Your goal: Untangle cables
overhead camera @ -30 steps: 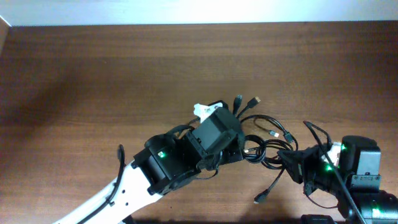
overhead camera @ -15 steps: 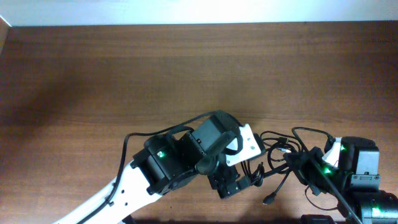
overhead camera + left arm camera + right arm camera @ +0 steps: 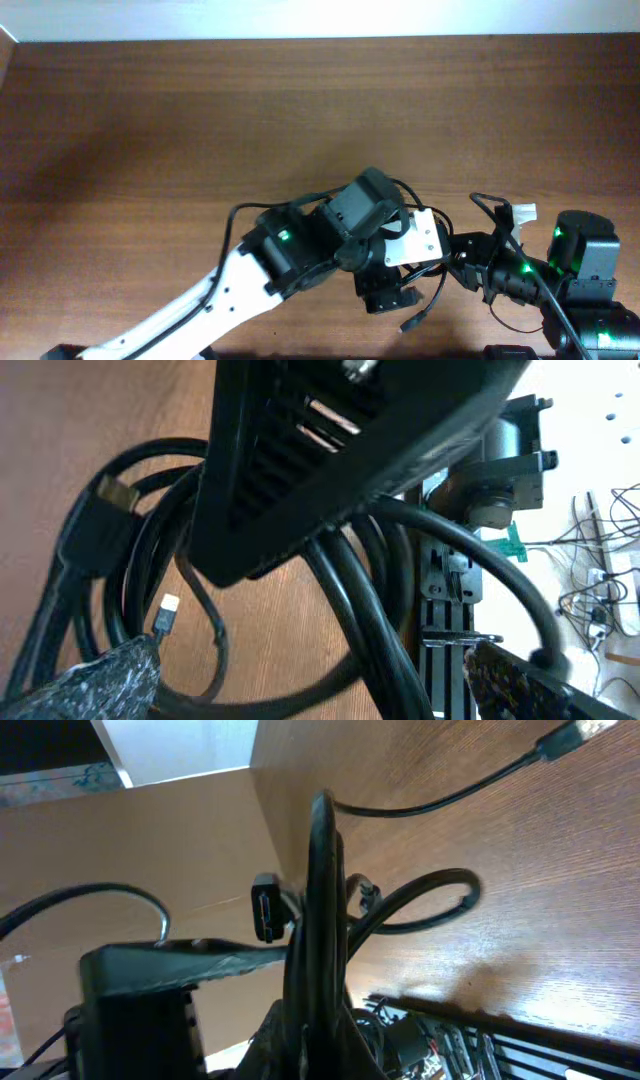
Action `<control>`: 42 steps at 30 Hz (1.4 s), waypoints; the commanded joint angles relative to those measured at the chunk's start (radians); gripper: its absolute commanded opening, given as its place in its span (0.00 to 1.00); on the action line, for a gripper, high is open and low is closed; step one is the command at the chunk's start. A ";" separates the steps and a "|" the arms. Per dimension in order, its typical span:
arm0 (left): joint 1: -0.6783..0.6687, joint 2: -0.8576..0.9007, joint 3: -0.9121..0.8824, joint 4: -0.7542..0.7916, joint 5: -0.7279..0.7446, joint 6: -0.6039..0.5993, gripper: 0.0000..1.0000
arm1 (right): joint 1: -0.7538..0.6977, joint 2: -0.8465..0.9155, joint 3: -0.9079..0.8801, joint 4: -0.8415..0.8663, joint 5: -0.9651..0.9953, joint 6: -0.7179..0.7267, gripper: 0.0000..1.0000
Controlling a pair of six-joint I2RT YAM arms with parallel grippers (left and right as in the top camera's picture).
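A: Checking the left gripper [image 3: 385,292] first: spread wide or pinched?

B: Spread wide, with textured fingers [image 3: 100,680] on either side of the cables [image 3: 352,605], bunched in black loops held above the table [image 3: 200,120].

A: And over at the right gripper [image 3: 470,258]?

B: Pressed narrow on the cables, just right of the left gripper, gripping the same bunch.

A: Seeing any plug ends?

B: Seeing a gold-tipped plug [image 3: 112,490] and a small white-tipped plug [image 3: 166,612] from the left wrist. Also spotting a loose plug [image 3: 412,322] overhead, trailing toward the near edge, apart from both grippers.
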 commanded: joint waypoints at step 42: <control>0.000 -0.127 0.006 -0.025 -0.201 -0.008 0.00 | -0.003 -0.003 0.011 0.079 -0.099 -0.604 0.29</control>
